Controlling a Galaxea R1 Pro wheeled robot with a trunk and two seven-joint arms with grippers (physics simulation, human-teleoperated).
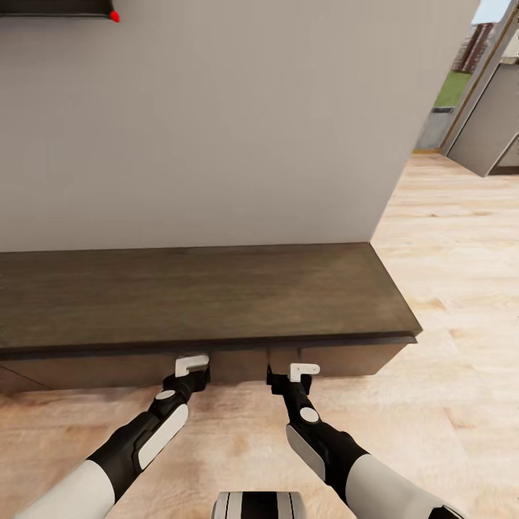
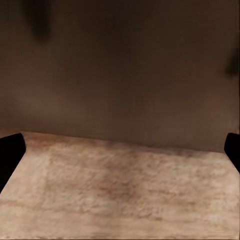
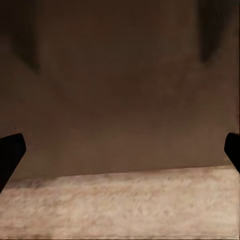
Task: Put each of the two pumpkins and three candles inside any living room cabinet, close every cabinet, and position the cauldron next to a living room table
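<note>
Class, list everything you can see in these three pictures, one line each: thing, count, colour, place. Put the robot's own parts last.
cabinet: one, dark brown wood, long and low against the wall, drawer fronts facing the robot and flush.
wall: one, pale grey, behind the cabinet.
floor: one, light wood planks, in front of and to the right of the cabinet.
dark object with a red tip: one, mounted high on the wall at upper left; too cropped to identify.
doorway: one, far upper right, with grass and a building beyond.
left gripper: one, black with a white part, at the cabinet's front; fingers wide apart in the wrist view.
right gripper: one, same colours, beside it at the front; fingers also apart.
</note>
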